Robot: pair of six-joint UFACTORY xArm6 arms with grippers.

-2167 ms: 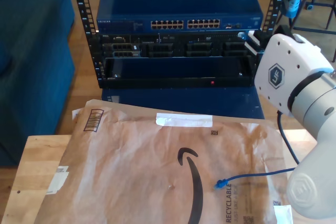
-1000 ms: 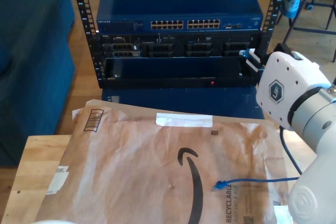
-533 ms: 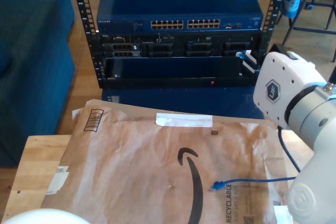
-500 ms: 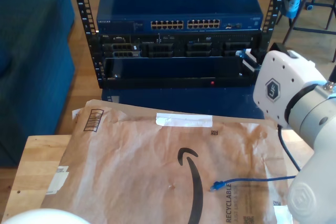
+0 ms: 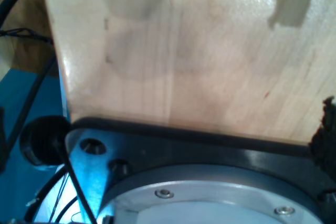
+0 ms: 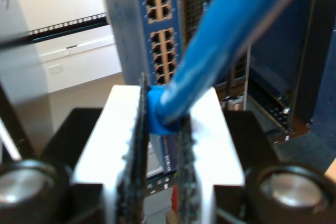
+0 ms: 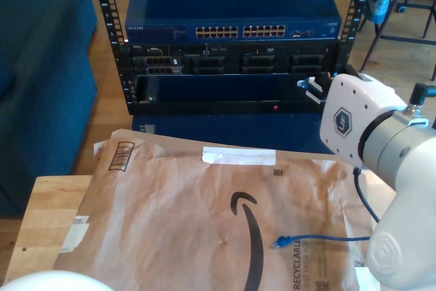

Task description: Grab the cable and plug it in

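Pale wooden table (image 7: 41, 216), creased brown paper mailer (image 7: 177, 223) across it, cable (image 7: 320, 239) on the mailer

Our exterior view looks down from above the table (image 7: 48, 202) toward the network switch (image 7: 231, 15). Our second wrist view sees that switch (image 6: 163, 40) close up; our first hugs the tabletop (image 5: 173, 51).

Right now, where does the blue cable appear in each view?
Exterior view: the blue cable lies on the brown mailer, toward the exterior view's right.
Second wrist view: the blue cable is clamped in my second pincer.
First wrist view: wooden tabletop.
Shared landmark: the switch ports.
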